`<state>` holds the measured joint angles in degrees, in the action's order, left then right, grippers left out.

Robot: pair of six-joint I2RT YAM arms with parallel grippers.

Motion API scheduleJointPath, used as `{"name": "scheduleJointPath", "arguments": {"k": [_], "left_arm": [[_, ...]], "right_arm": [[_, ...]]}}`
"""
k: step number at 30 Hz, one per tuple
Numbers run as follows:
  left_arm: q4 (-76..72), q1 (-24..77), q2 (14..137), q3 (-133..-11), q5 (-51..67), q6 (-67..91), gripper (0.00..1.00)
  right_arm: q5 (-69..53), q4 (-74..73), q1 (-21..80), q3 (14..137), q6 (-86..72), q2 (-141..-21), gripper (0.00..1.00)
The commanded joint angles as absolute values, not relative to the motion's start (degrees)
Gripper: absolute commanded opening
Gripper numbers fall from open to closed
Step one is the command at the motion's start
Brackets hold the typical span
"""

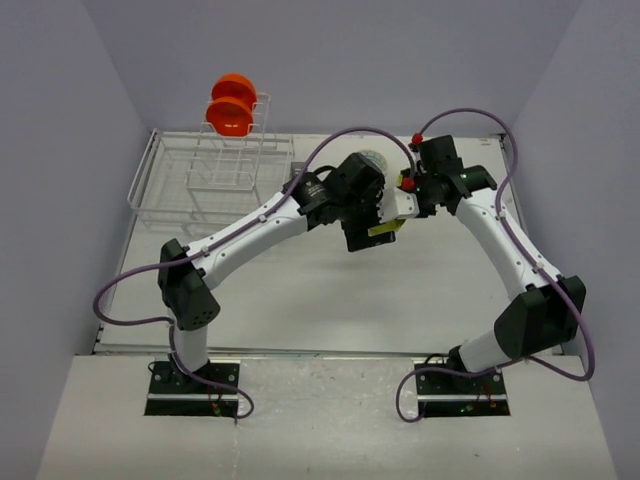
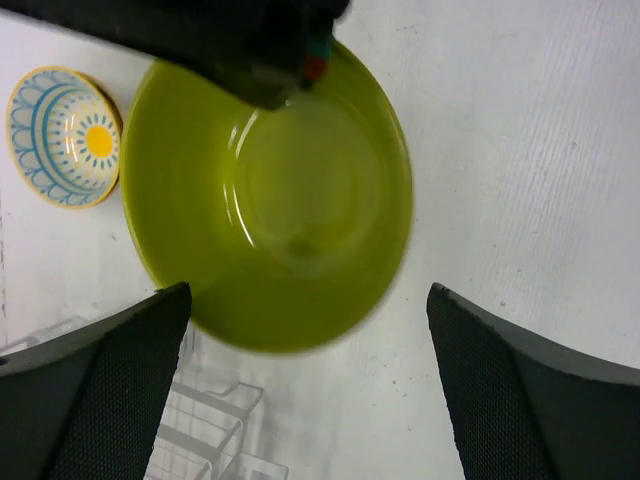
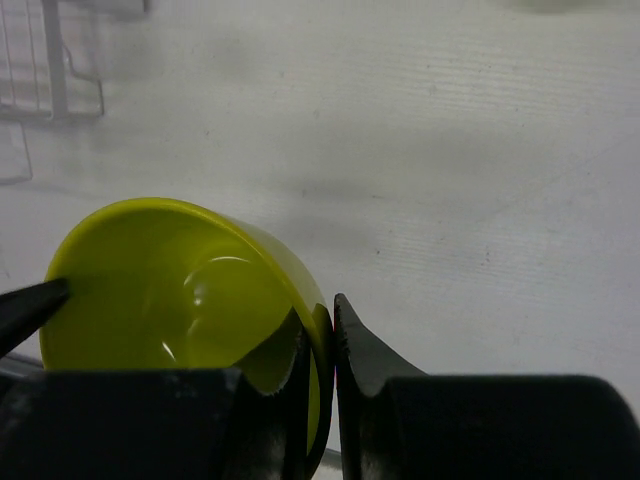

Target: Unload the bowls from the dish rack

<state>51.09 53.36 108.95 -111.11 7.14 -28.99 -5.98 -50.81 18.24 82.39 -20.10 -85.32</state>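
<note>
The job looks partly done. The white flower-patterned bowl [image 2: 65, 135] is out of the dish rack [image 1: 143, 168] and sits upright on the table [image 1: 330, 300], to the right of the rack and towards the far side. In the top view only a sliver of it shows behind the left arm's wrist. The lime-green bowl [image 2: 270, 200] is also out of the rack but not yet put down. It hangs tipped on its side where the two arms meet, right of the rack and near the patterned bowl, apparently clear of the table. The right gripper [image 3: 320, 315] carries it, with its two fingers pressed onto the rim, one inside the bowl and one outside. The left gripper [image 2: 308, 295] is spread wide, with a finger on either side of the bowl. In its own wrist view neither finger touches the bowl. A dark tip at the left edge of the right wrist view lies close to the rim, but I cannot tell whether it makes contact. The orange-red bowl [image 1: 231, 112] is left in the rack, standing on edge in the tall upright tier at the far left. Two orange rounds show there, one behind the other, and I cannot tell whether that means one bowl or two. The low tray shows no bowl in the parts that are visible. My judgement is that the green bowl needs setting down on the table, then the orange-red ware needs fetching from the tier.
</note>
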Motion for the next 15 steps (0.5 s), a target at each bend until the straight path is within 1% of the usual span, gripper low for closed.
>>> {"name": "scheduleJointPath", "arguments": {"k": [1, 2, 4, 5, 7, 8, 10, 11, 13, 15], "left_arm": [[41.67, 53.00, 100.47, -107.41, 1.06, -23.74, 1.00], [40.44, 53.00, 96.89, -104.44, 0.36, -21.38, 1.00], [34.74, 53.00, 92.75, -100.48, -5.77, -18.30, 1.00], [32.72, 53.00, 88.55, -96.46, -11.98, -14.71, 1.00], [25.34, 52.82, 82.66, -92.39, -19.91, -9.26, 1.00], [22.01, 51.60, 80.96, -89.15, -25.61, -2.01, 1.00], [20.66, 49.32, 76.41, -85.63, -26.63, 5.76, 1.00], [20.05, 46.78, 75.07, -84.47, -27.50, 11.98, 1.00], [18.90, 44.57, 70.96, -80.62, -27.69, 17.81, 1.00], [17.14, 42.63, 68.65, -78.32, -28.12, 19.77, 1.00]], "right_arm": [[-3.08, -45.45, 13.20, 85.25, -23.20, -88.50, 0.00], [-2.29, -44.22, 11.88, 85.25, -23.73, -89.03, 0.00], [-0.19, -40.18, 8.18, 85.25, -25.91, -90.08, 0.00], [2.70, -38.60, 7.22, 85.25, -26.62, -91.22, 0.00], [4.65, -34.20, 4.93, 86.04, -27.94, -92.72, 0.00], [5.53, -32.10, 4.40, 86.83, -28.21, -95.07, 0.00], [7.55, -29.54, 3.43, 89.03, -28.30, -97.81, 0.00], [7.65, -28.31, 2.82, 91.38, -28.30, -101.22, 0.00], [6.94, -27.08, 2.46, 93.33, -27.51, -104.49, 0.00], [6.59, -25.93, 2.02, 95.96, -26.81, -108.79, 0.00]]}}
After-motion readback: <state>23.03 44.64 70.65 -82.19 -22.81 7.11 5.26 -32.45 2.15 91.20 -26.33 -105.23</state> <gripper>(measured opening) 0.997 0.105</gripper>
